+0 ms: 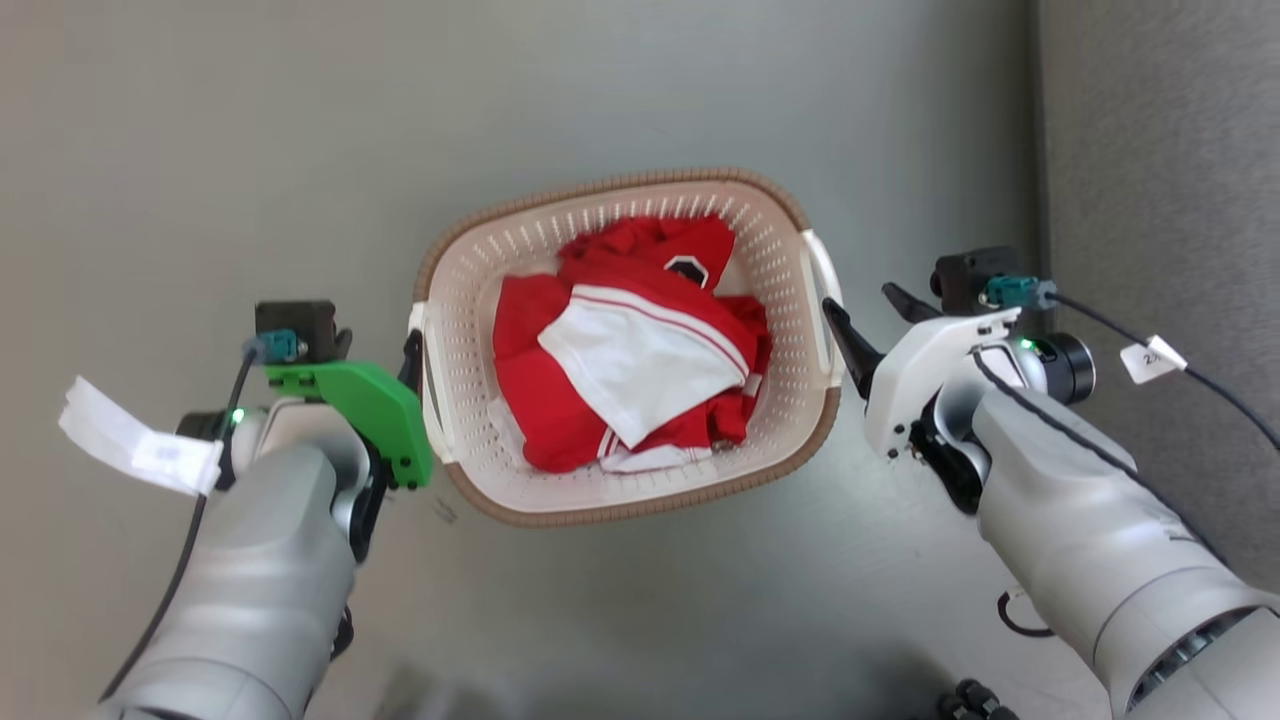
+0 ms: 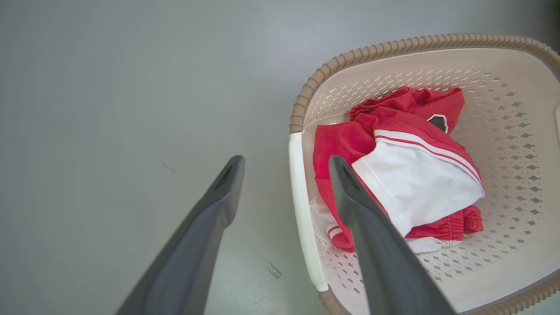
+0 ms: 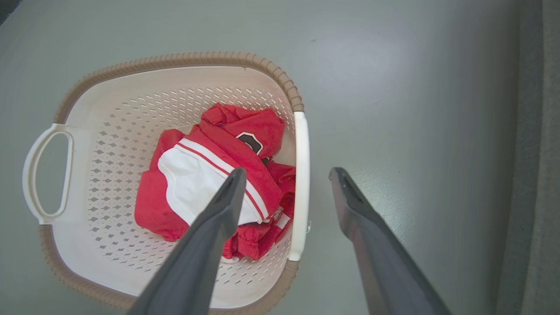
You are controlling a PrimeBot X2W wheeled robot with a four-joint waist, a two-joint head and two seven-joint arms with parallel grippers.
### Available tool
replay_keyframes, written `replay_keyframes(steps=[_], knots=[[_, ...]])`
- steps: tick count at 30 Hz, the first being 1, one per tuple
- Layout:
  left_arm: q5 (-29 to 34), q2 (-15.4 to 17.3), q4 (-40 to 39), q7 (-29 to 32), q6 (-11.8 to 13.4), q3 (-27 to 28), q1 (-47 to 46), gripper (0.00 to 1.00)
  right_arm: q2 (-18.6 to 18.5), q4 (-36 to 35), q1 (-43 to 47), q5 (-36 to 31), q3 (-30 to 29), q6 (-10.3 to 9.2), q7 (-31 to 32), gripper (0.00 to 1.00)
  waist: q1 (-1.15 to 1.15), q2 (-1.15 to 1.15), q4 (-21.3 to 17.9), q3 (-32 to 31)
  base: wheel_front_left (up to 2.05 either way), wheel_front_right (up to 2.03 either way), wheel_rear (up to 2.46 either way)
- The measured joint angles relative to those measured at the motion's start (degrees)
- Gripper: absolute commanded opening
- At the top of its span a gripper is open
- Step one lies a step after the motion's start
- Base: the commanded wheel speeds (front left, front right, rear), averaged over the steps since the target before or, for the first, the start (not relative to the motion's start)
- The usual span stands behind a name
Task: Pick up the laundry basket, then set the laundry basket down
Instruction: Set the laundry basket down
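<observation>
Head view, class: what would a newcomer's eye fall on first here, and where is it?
The bright red and white clothes heaped in the cream laundry basket, mid-picture on the grey floor. Next, the two arms flanking it: the left pincer open by the left handle, and the right pincer open by the right handle.
</observation>
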Motion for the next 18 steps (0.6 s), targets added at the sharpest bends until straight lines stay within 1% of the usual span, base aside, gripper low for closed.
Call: replay_keyframes(steps=[9,15,16,18], knots=[[0.00,0.03,-0.71,-0.97,0.49,0.01,4.14,1.00,-0.02,-1.34,3.37,-0.01,-0.51,0.00,-0.51,1.00,0.00,0.00,-0.89,-6.86,0.00,0.00,0.00],[0.00,0.03,-2.59,-1.05,1.53,0.45,4.98,1.00,-0.44,-6.23,4.27,-0.02,-2.80,-0.33,-0.51,1.00,0.00,0.00,-1.59,-10.54,0.00,0.00,0.00],[0.00,0.04,-3.26,-1.05,1.75,0.80,5.27,1.00,-0.59,-7.08,4.38,-0.04,-3.07,-0.77,-0.51,1.00,0.00,0.00,-1.72,-11.11,0.00,0.00,0.00],[0.03,0.25,-5.64,-1.04,2.76,1.86,5.76,1.00,-0.94,-8.72,5.00,-0.12,-3.97,-1.02,-0.51,1.00,0.00,0.00,-1.99,-12.22,0.00,0.00,0.00]])
